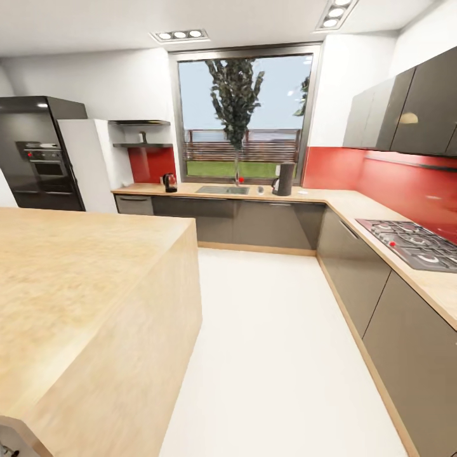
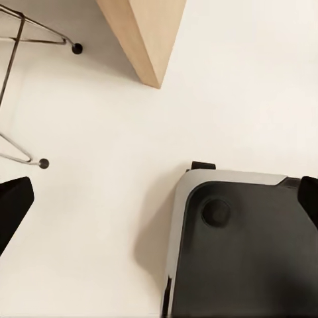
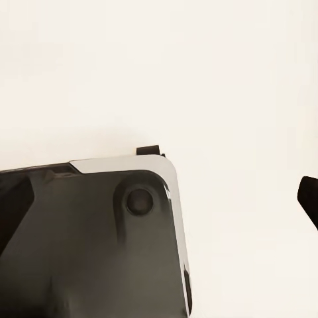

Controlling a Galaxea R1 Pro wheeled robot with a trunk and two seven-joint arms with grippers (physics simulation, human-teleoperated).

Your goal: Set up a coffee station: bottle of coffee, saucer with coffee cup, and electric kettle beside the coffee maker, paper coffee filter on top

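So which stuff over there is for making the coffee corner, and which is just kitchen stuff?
For the job:
coffee maker
electric kettle
kitchen countertop
small dark thing on the shelf, too far to name

Just there:
island bar
sink
stove
oven

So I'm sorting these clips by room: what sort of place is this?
A home kitchen, rendered in a simulator: a worktop with a sink under the window, a gas hob, and a built-in oven.
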